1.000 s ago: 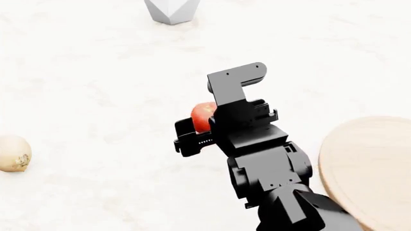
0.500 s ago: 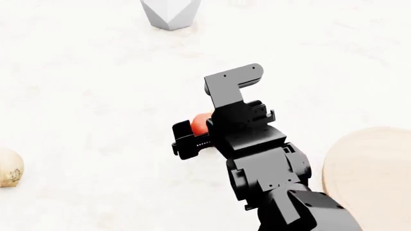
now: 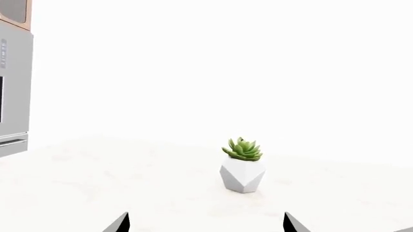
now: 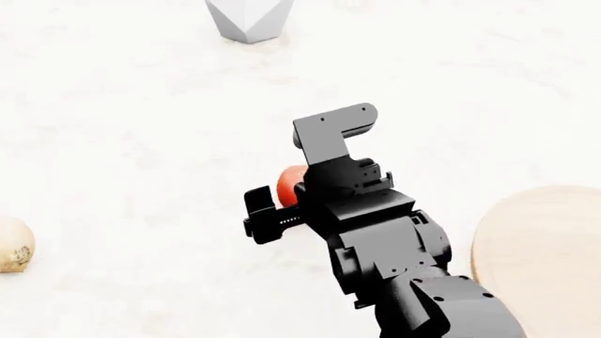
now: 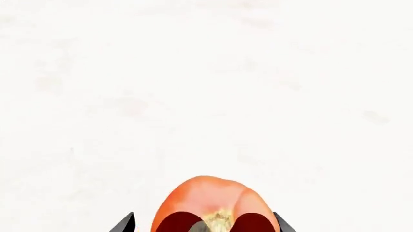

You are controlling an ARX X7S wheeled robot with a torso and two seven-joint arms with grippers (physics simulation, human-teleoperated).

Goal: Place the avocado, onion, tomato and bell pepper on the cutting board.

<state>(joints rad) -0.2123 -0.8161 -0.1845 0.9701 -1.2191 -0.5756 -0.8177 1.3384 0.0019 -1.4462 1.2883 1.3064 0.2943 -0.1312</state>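
A pale, faintly mottled stone-like countertop [image 4: 141, 141] is seen in all three views. Toward its far edge in the head view stands a white faceted planter [image 4: 249, 20], shown in the left wrist view [image 3: 242, 175] to hold a small green succulent [image 3: 243, 149]. A grey appliance front [image 3: 13, 87] is seen at the edge of the left wrist view, well apart from the planter.

At the left edge of the head view lies the pale yellow-tan onion [image 4: 13, 244], partly cut off by the frame, with its darker root end turned toward the right. At the lower right the round, light wooden cutting board [image 4: 540, 246] lies flat; only part of it is in view and its bare surface carries nothing that can be seen.

The round, glossy red-orange tomato [image 4: 288, 184] sits on the countertop between the onion and the board, largely hidden in the head view by the black right gripper [image 4: 281, 201] and its arm. In the right wrist view the tomato [image 5: 213, 203] is seen with its pale stem scar turned up toward the camera; being nearly round, it shows no clear long axis. The right gripper's fingertips [image 5: 123, 223] are spread to either side of it, with gaps visible.

The left gripper's [image 3: 205, 224] fingertips [image 3: 119, 224] are spread wide, with nothing between them.
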